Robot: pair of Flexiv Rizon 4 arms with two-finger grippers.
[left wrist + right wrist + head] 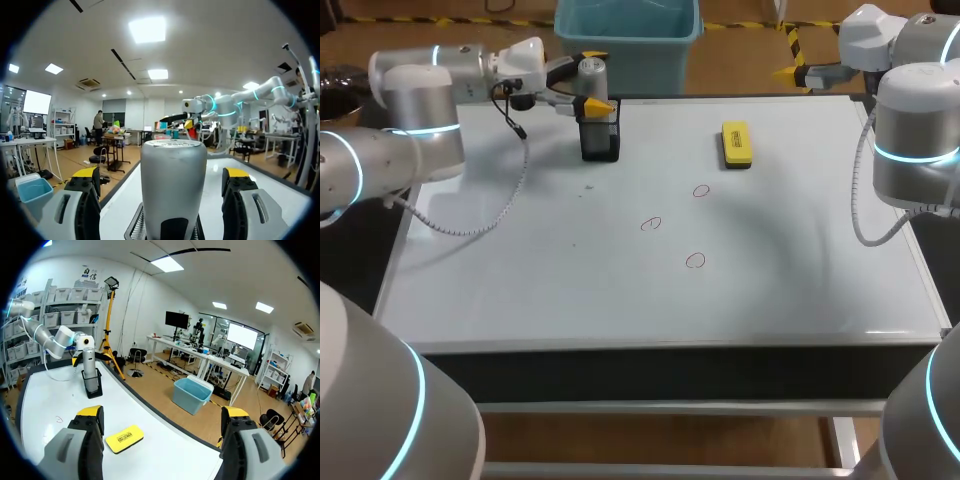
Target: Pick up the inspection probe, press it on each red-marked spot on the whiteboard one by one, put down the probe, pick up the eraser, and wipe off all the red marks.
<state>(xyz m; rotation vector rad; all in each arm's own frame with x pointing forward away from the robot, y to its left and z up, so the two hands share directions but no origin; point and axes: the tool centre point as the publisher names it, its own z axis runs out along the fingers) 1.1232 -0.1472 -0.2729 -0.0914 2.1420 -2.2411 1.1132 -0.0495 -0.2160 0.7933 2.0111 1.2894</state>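
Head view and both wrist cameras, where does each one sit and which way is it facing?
Head view: above and behind, looking down on the whiteboard; left arm and right arm enter from the sides.
Left wrist view: on the left arm, facing across the whiteboard; open left gripper flanks the probe without touching.
Right wrist view: on the right arm, facing along the whiteboard; open right gripper, eraser ahead.
Shared: all three show the probe; each wrist view shows the other arm.
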